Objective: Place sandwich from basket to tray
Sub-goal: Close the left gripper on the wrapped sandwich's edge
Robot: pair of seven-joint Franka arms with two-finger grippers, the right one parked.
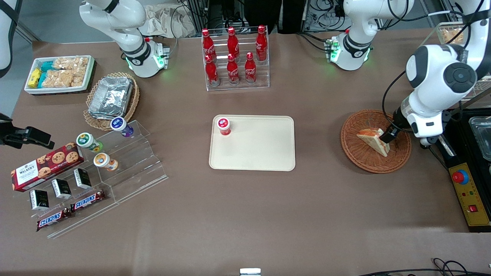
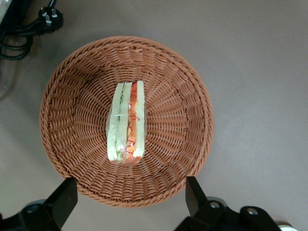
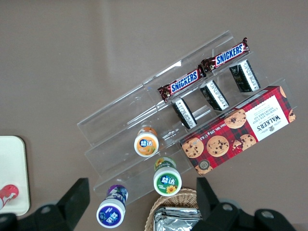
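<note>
A brown table (image 1: 245,214) carries the goods. The gripper (image 1: 388,137) hangs above the wicker basket (image 1: 360,159), fingers apart in the wrist view. Well away from it toward the parked arm's end sit a beige tray (image 1: 261,149) at mid-table, a clear rack of red cola bottles (image 1: 234,57), a clear stepped stand (image 1: 130,165), a foil-filled basket (image 1: 111,97), a white snack bin (image 1: 59,73) and a red biscuit box (image 1: 46,166). A yellow control box (image 1: 470,195) lies close by the gripper

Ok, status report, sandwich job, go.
Gripper open, above the basket. Sandwich in basket, ungripped. Tray holds one red-capped bottle at a corner; rest bare.
</note>
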